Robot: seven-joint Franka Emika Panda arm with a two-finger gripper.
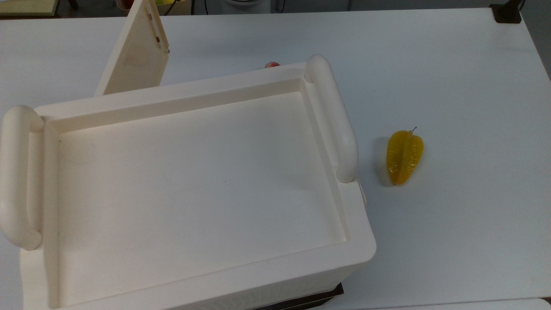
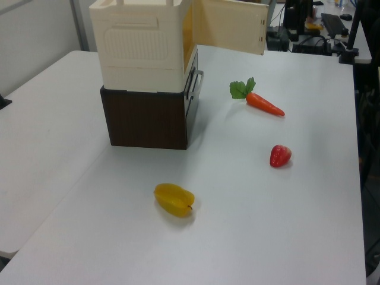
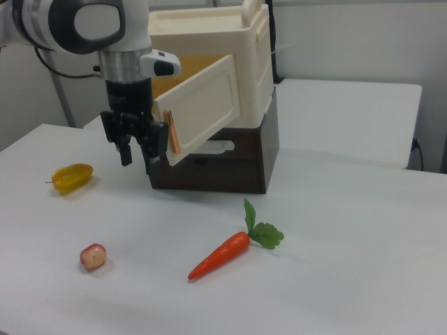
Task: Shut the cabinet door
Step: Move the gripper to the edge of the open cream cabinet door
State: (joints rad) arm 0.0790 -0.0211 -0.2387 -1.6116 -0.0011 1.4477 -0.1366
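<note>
Cabinet door [image 3: 202,108]: we judge it wide open, closing hardly begun.
We log the hand [image 3: 137,162], fingers parted and empty, beside its free edge; full swing to cabinet [image 3: 230,42] remains.
</note>
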